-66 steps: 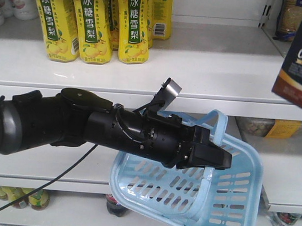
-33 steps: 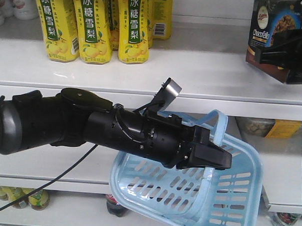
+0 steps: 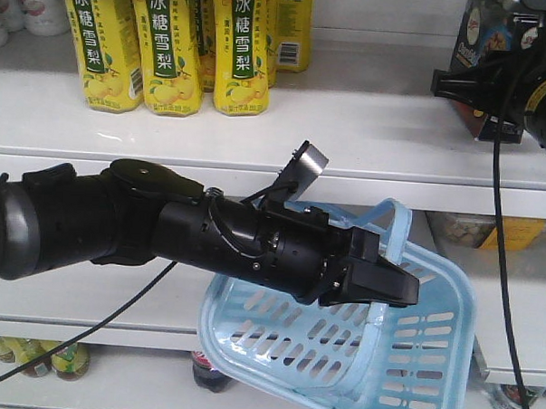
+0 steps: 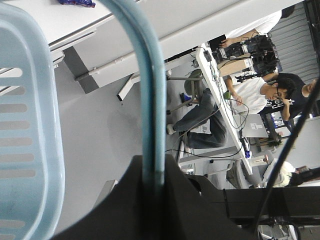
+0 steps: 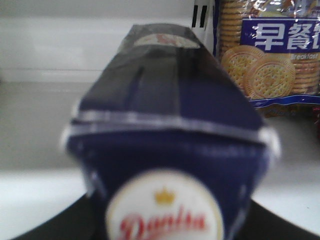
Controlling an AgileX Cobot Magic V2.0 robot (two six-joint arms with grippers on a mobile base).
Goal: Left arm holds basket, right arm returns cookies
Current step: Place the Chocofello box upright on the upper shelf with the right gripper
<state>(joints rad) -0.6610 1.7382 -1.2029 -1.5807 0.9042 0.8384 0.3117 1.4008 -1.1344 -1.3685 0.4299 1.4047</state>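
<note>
Cookies (image 3: 484,46), a light, stiff, crushable carton, sat clamped in the right claw (image 3: 496,87) above the right end of the upper shelf (image 3: 367,127); side faces suited gripping. The left claw (image 3: 378,280) was closed on the basket (image 3: 411,355) handle.

Yellow drink cartons (image 3: 176,46) upright in a row on white upper shelf (image 3: 349,126). Breakfast biscuit pack (image 5: 270,55) on shelf. Seated people (image 4: 250,92) at a desk.
</note>
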